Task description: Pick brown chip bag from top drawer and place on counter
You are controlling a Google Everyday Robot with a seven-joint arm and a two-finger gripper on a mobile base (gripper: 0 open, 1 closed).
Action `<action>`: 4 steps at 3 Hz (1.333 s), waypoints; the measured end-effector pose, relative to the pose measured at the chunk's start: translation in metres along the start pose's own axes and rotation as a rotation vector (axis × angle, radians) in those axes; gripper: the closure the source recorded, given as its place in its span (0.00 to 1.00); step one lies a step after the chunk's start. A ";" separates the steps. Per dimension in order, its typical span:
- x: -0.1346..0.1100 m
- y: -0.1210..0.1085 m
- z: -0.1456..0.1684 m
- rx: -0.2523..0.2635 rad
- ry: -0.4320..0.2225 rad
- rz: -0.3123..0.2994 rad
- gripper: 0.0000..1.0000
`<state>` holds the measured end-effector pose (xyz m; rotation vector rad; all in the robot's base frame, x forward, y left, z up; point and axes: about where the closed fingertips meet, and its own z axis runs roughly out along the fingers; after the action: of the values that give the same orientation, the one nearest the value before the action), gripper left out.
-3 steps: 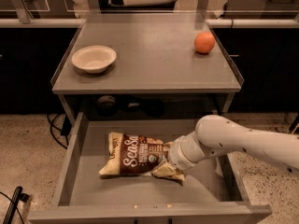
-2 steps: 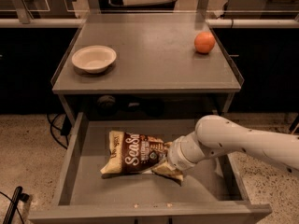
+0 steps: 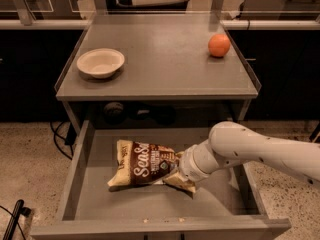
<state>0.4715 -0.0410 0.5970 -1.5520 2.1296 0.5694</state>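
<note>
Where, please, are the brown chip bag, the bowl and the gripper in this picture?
brown chip bag [image 3: 142, 166]: camera view, on its dark brown centre.
bowl [image 3: 100, 62]: camera view, on its inner hollow.
gripper [image 3: 179, 170]: camera view, on its tip at the bag's right end, inside the top drawer [image 3: 100, 204].

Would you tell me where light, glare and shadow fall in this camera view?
Camera view: the counter is brightest, with pale glare at its far edge; deep shadow lies beneath it; the top drawer is dimmer, yet the lettering on the brown chip bag shows white, with the hand at its right end.
</note>
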 end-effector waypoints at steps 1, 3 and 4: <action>-0.018 0.004 -0.033 0.031 -0.002 -0.053 1.00; -0.057 0.030 -0.142 0.129 -0.054 -0.184 1.00; -0.078 0.023 -0.191 0.153 -0.066 -0.215 1.00</action>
<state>0.4496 -0.0826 0.7992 -1.6256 1.8800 0.3698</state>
